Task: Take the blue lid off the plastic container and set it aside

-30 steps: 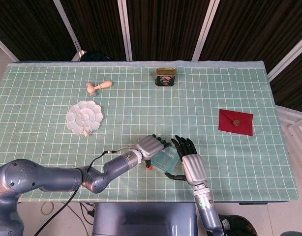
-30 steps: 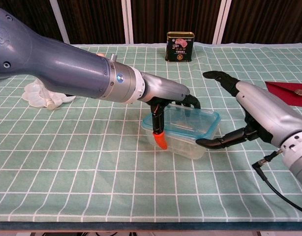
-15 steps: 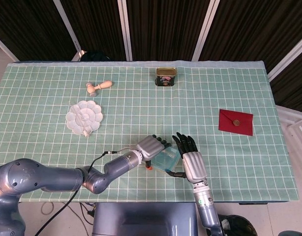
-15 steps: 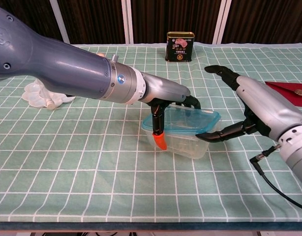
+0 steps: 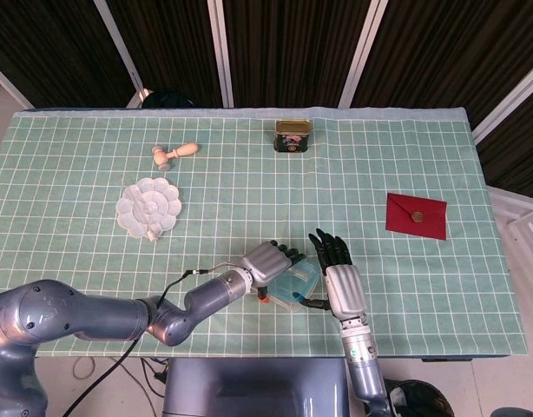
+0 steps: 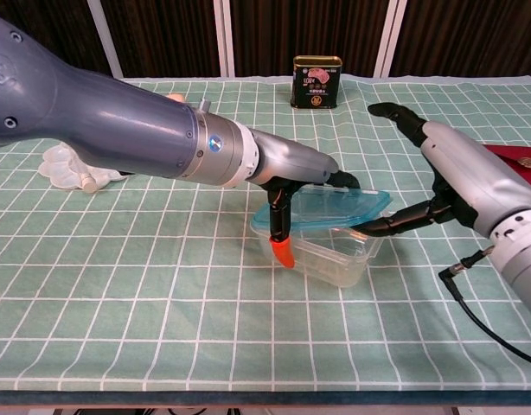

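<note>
Pressing down on the clear plastic container (image 6: 330, 251), the left hand (image 6: 287, 169) steadies it with fingers curled over its far edge, one orange-tipped finger (image 6: 283, 251) against the wall. The right hand (image 6: 460, 186) has its thumb hooked under the blue lid (image 6: 335, 207), other fingers spread wide above; the lid sits tilted, its right edge raised off the container, at the counter's (image 6: 162, 285) front middle.

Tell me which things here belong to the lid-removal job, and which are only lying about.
Job: blue lid; plastic container; left hand on the container; right hand, thumb under the lid's edge.

Lying about: tin can; red envelope; white flower-shaped dish; wooden mallet.
</note>
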You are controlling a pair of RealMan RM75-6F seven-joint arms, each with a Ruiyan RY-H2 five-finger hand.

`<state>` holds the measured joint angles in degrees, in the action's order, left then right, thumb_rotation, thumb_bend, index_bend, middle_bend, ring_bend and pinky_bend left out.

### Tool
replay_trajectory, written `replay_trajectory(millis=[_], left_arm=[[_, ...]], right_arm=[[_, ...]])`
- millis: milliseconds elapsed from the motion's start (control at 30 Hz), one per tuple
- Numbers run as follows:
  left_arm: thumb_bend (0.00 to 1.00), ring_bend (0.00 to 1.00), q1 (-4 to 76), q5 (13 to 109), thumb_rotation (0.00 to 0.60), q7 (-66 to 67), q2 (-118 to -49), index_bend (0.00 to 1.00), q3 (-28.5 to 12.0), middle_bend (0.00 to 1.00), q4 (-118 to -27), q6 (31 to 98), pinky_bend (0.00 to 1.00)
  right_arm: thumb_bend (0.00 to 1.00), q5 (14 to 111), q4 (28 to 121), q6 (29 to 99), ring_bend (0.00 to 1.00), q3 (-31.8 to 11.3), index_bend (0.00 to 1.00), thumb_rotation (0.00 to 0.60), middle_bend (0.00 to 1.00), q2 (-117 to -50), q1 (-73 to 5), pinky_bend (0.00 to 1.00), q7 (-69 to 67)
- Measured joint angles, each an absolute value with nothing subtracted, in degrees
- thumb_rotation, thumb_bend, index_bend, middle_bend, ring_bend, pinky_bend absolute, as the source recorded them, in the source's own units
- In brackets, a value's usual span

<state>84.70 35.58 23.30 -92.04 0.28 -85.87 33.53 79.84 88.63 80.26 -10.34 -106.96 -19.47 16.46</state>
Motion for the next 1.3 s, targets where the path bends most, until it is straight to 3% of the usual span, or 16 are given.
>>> replay_trajectory(millis=[67, 367, 633, 833, 1300], left_arm=[[0.0, 0.01, 84.6, 35.8, 0.6, 23.4, -92.1, 0.0, 0.2, 0.0, -85.9, 34.4, 0.16], [0.0, 0.0, 83.0, 37.2, 0.6, 23.9, -92.2, 0.0, -0.7, 0.0, -86.5, 38.3, 0.12], [0.0, 0.0, 82.3, 37.4, 0.6, 24.1, -92.0, 0.0, -0.9, 0.0, -86.8, 37.9, 0.12], [0.0, 0.0, 81.7, 37.9, 0.6, 24.1, -91.9, 0.0, -1.1, 0.0, -86.8, 38.0, 0.12], [0.0, 0.0, 80.2, 40.7, 0.6, 23.6, -90.4, 0.0, -2.3, 0.0, -88.2, 39.1, 0.11]], right_arm=[[0.24, 79.9, 88.8, 80.4, 0.0, -10.2, 0.02, 0.6, 0.0, -106.8, -19.4, 0.0, 16.3], [0.24, 79.3, 89.0, 80.2, 0.0, -9.9, 0.32, 0.6, 0.0, -107.1, -19.0, 0.0, 15.2], [0.42, 78.7, 89.3, 79.8, 0.0, -10.0, 0.51, 0.6, 0.03, -107.4, -18.9, 0.0, 13.8], [0.51, 78.9, 88.4, 79.7, 0.0, -9.6, 0.55, 0.6, 0.03, -107.5, -18.8, 0.0, 13.3], [0.52, 80.6, 86.1, 80.2, 0.0, -9.9, 0.57, 0.6, 0.05, -108.2, -19.3, 0.0, 11.6]])
